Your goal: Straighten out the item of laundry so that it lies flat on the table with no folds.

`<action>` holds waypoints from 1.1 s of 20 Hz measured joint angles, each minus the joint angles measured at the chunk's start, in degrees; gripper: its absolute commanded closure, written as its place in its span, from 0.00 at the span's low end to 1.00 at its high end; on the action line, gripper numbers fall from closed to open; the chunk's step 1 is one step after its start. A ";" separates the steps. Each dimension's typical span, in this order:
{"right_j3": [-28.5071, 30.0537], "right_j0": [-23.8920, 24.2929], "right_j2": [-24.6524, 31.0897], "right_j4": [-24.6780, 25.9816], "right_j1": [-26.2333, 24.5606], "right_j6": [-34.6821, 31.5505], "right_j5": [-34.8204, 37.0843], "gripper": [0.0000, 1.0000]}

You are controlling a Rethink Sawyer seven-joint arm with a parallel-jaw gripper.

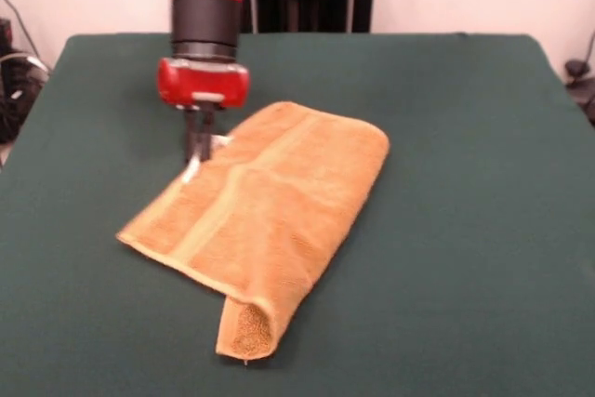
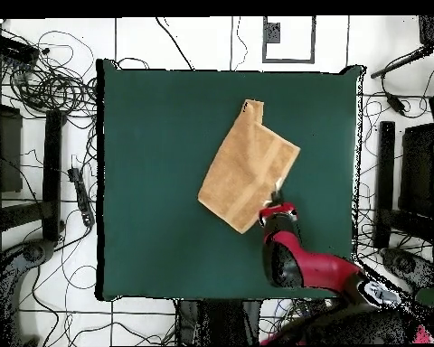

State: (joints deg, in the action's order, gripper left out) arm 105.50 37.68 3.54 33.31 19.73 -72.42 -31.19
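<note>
End effector (image 1: 199,148) down at the towel's (image 1: 270,211) edge, grip state unclear; towel still doubled over, unflattened

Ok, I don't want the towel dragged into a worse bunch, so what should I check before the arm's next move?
1. Orange-tan terry towel flat: not ok, the front corner is curled over.
2. Towel fully on the dark green felt table: ok.
3. Red and black gripper at the towel's far edge near the small white tag: ok.
4. Gripper's hold on the cloth: cannot tell.
5. Bare table around the towel for spreading: ok.
</note>
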 measured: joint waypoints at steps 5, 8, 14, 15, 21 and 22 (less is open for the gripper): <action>0.28 6.32 -0.10 5.36 -0.86 0.00 -3.55 1.00; 0.64 7.54 -0.62 5.95 -1.93 0.00 -6.73 1.00; 1.06 7.31 -2.78 5.93 -3.96 0.00 -12.84 1.00; 1.22 7.20 -3.40 5.93 -4.27 0.00 -13.87 1.00; 3.04 6.41 -7.49 5.51 -6.02 0.00 -19.45 1.00; 3.74 6.44 -8.61 5.55 -6.45 0.00 -20.70 1.00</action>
State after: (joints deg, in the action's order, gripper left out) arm 109.24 44.12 -5.07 38.86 13.28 -72.42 -51.89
